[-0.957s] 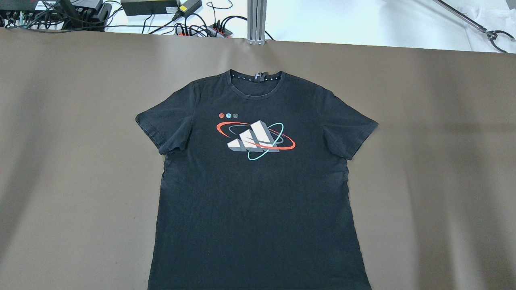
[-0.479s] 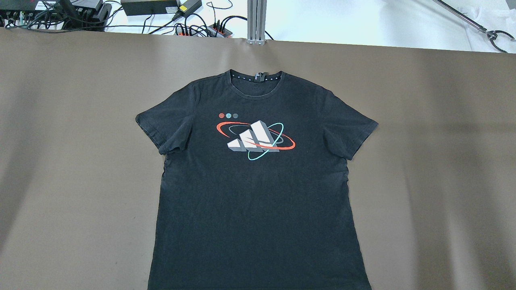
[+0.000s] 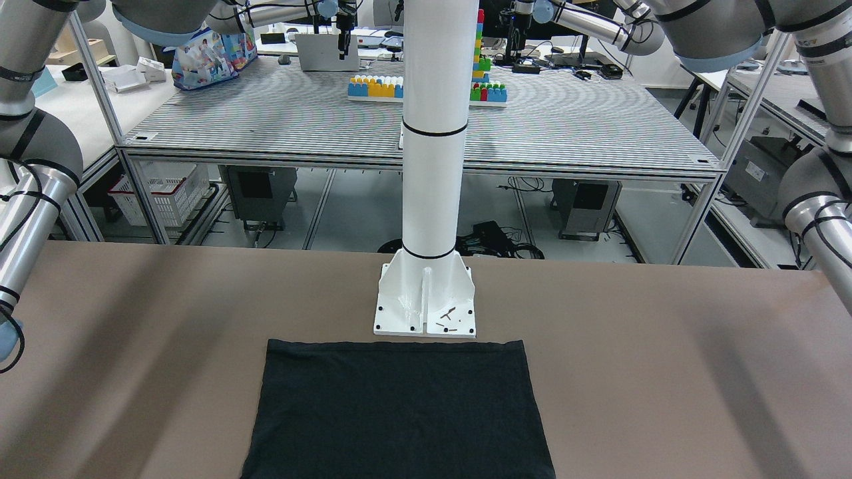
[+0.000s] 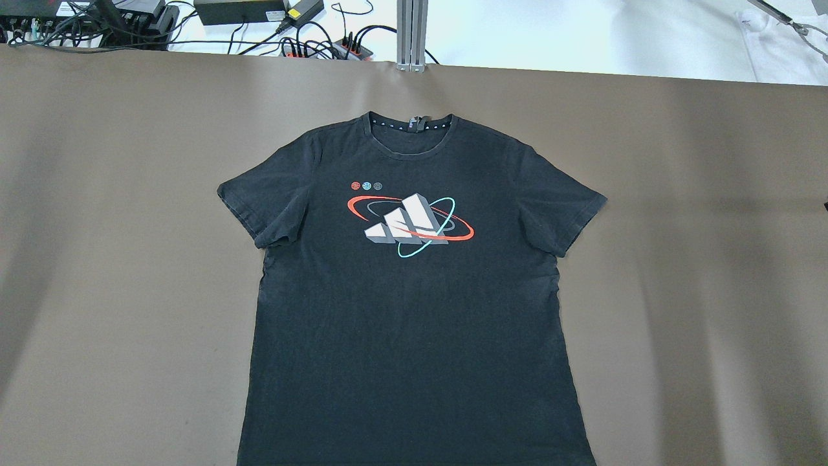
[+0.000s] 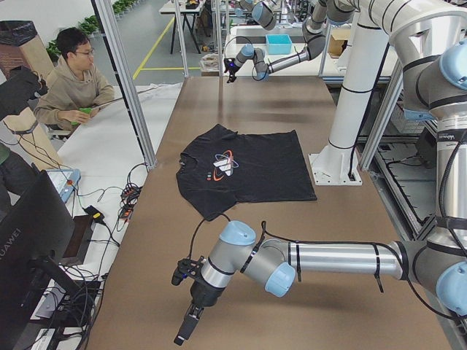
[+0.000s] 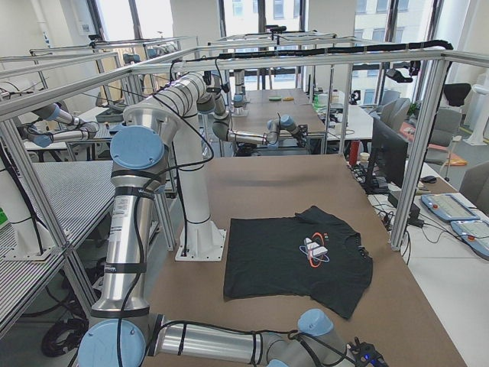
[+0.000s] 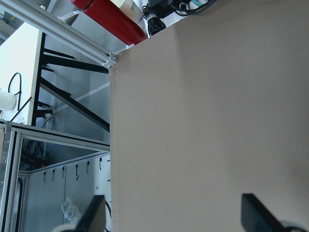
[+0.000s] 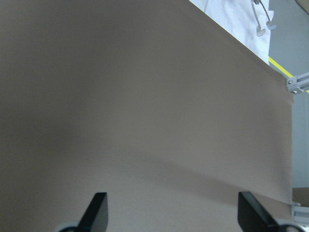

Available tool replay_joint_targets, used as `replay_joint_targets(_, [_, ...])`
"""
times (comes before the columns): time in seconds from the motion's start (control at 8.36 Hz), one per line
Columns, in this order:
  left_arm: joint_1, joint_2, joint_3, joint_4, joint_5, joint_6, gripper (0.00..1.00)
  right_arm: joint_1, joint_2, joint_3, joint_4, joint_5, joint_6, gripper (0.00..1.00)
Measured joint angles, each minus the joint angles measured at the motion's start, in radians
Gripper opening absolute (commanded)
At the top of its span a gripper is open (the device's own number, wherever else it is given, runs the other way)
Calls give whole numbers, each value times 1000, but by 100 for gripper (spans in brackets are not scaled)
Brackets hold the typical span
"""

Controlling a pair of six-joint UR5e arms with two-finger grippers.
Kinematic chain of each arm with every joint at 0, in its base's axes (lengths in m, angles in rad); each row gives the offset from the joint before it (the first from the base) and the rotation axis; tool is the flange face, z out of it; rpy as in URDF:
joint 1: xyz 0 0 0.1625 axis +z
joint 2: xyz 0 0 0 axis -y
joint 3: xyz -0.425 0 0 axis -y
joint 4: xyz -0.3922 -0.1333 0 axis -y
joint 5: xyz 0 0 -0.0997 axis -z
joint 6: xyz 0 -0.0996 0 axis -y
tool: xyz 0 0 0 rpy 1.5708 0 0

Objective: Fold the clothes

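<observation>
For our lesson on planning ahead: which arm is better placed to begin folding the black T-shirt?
Right, but narrowly. The left claw and right claw both hang open over bare table, off the T-shirt; from the side views the right claw seems nearer a sleeve.

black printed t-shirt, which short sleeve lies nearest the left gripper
The sleeve on the overhead view's left; the left gripper hovers off that side, the other sleeve lies on the far side.
</observation>
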Motion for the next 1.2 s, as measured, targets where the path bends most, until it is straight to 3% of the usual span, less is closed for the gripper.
replay_joint_targets(0.36, [0,-7,1,4,-103,-11,100,-98,70,-3,14,94,297,95])
replay_joint_targets(0.72, [0,-5,2,0,-122,-6,100,-266,177,-13,20,108,616,94])
replay_joint_targets(0.84, [0,-7,1,-1,-123,-5,100,-314,216,-26,21,108,701,89])
replay_joint_targets(0.96, [0,-8,1,-1,-124,-5,100,-349,253,-48,22,107,773,70])
replay_joint_targets(1.2, [0,-11,-1,0,-124,-6,100,-379,304,-85,22,108,872,52])
